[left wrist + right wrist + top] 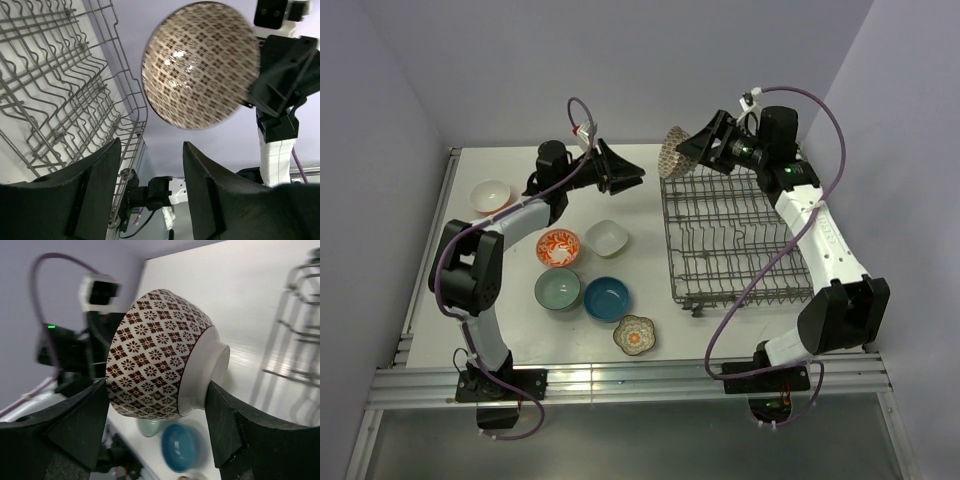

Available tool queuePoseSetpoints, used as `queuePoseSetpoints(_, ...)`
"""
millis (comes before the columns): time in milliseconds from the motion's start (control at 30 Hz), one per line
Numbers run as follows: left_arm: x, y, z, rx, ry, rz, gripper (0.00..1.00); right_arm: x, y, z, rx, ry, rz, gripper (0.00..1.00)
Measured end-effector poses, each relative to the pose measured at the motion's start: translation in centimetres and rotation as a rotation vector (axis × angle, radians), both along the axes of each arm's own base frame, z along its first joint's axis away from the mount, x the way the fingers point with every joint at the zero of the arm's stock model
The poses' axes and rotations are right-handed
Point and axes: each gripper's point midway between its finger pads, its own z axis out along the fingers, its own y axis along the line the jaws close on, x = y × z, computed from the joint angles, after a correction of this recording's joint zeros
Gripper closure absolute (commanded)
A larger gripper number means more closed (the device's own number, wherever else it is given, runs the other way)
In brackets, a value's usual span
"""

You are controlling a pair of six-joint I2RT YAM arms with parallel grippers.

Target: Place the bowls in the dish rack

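As I scan left to right: well out to the left of the left claw (636,180), a white bowl (490,195) w/ an orange underside sits on the table (550,345), apart from the others. On the near side of that claw, toward the arm bases, five more bowls are grouped. The orange-white patterned bowl (558,247) and white squarish bowl (607,238) are closest to it. The pale teal bowl (558,290) and deep blue bowl (607,299) are a row further back, and the floral bowl (636,335) is nearest the bases.

The L claw is spread, its fingers (100,185) apart w/ nothing between them. It's up off the table, pointing across at the right claw (688,150). Just ahead of its tips, not touching, hangs the brown-patterned bowl (672,160), tipped on its side. The R claw is pinching that bowl, w/ a finger on either side per its wrist cam, and holds it in the air. The dish rack (735,240) lies below and on the near side of the R claw. The held bowl is by the rack's far left corner.
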Motion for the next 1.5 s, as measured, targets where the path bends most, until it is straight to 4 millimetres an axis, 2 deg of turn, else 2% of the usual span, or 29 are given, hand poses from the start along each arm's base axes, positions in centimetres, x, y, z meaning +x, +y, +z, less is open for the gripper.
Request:
queuePoseSetpoints(67, 0.3, 0.4, 0.1, 0.016, -0.01, -0.003, 0.41, 0.6, -1.8, -0.9, -0.055, 0.008, -0.049, 1.0)
queuePoseSetpoints(133, 0.8, 1.0, 0.3, 0.035, -0.033, -0.003, 0.31, 1.3, -4.1, -1.9, -0.117, 0.024, -0.106, 1.0)
queuePoseSetpoints(233, 2.3, 3.0, 0.2, 0.082, -0.06, 0.036, 0.27, 2.1, -7.7, -3.4, -0.209, 0.046, -0.191, 1.0)
queuePoseSetpoints(267, 2.8, 3.7, 0.0, 0.102, -0.066, 0.049, 0.22, 2.3, -8.9, -3.9, -0.241, 0.053, -0.219, 1.0)
queuePoseSetpoints(300, 3.2, 4.4, -0.1, 0.122, -0.074, 0.064, 0.08, 2.5, -10.1, -4.4, -0.276, 0.061, -0.247, 1.0)
queuePoseSetpoints(333, 3.6, 5.3, -0.2, 0.148, -0.082, 0.081, 0.04, 2.7, -11.4, -4.9, -0.318, 0.069, -0.276, 1.0)
queuePoseSetpoints(400, 4.2, 7.0, -0.3, 0.191, -0.095, 0.117, 0.01, 3.4, -14.0, -6.0, -0.402, 0.085, -0.327, 1.0)
queuePoseSetpoints(533, 5.2, 10.7, 0.3, 0.276, -0.152, 0.203, 0.0, 4.8, -18.3, -8.4, -0.573, 0.125, -0.405, 1.0)
queuePoseSetpoints(700, 5.4, 15.3, 2.0, 0.352, -0.22, 0.308, 0.01, 6.0, -22.5, -12.0, -0.778, 0.201, -0.442, 1.0)
queuePoseSetpoints(833, 5.0, 17.5, 3.0, 0.382, -0.249, 0.356, 0.01, 6.6, -24.6, -14.0, -0.901, 0.251, -0.444, 1.0)
queuePoseSetpoints(1000, 4.5, 17.9, 2.4, 0.402, -0.225, 0.351, 0.0, 7.8, -26.7, -16.2, -1.019, 0.293, -0.449, 1.0)
queuePoseSetpoints(1133, 4.0, 17.9, 1.2, 0.407, -0.192, 0.344, 0.01, 8.0, -27.7, -18.0, -1.084, 0.333, -0.437, 1.0)
queuePoseSetpoints(1300, 3.9, 18.3, 0.9, 0.408, -0.18, 0.348, 0.01, 9.4, -28.7, -20.1, -1.147, 0.35, -0.422, 1.0)
queuePoseSetpoints(1500, 3.8, 19.5, 0.2, 0.39, -0.137, 0.371, 0.01, 11.0, -29.3, -21.1, -1.182, 0.338, -0.409, 1.0)
